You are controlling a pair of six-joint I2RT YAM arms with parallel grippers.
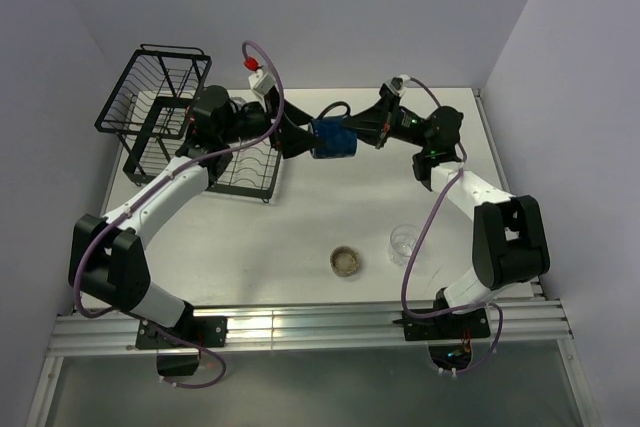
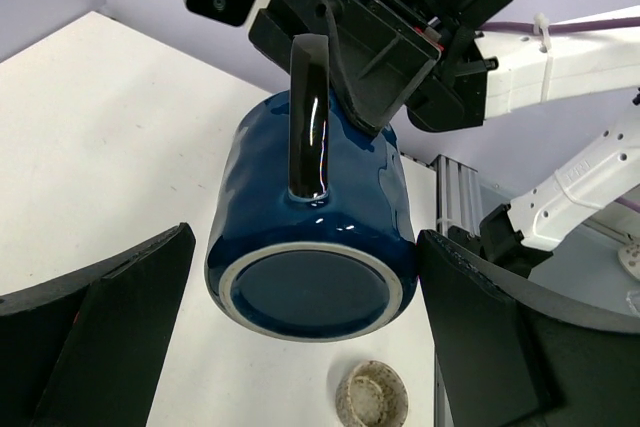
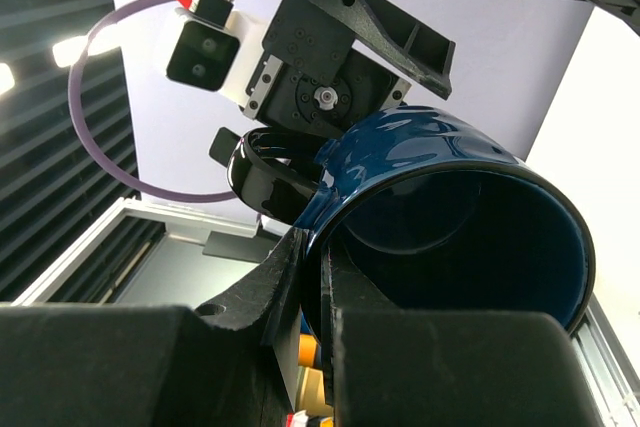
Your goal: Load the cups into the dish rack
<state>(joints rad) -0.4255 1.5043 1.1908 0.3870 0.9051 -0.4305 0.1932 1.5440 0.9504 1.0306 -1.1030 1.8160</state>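
A dark blue mug (image 1: 333,137) hangs on its side in the air above the table, between my two grippers. My right gripper (image 3: 322,292) is shut on its rim, one finger inside the wall and one outside, close to the handle. The left gripper (image 2: 305,337) is open, its wide fingers (image 2: 110,317) on either side of the mug's base (image 2: 310,292). The right-hand pad sits almost against the mug; the other stands apart. The black wire dish rack (image 1: 160,112) is at the far left. A clear glass tumbler (image 1: 404,243) stands on the table near the right arm.
A small round beige dish (image 1: 345,261) lies on the white table near the front, also seen below the mug (image 2: 372,397). The left arm (image 1: 165,192) stretches in front of the rack. Purple walls close in the back and sides.
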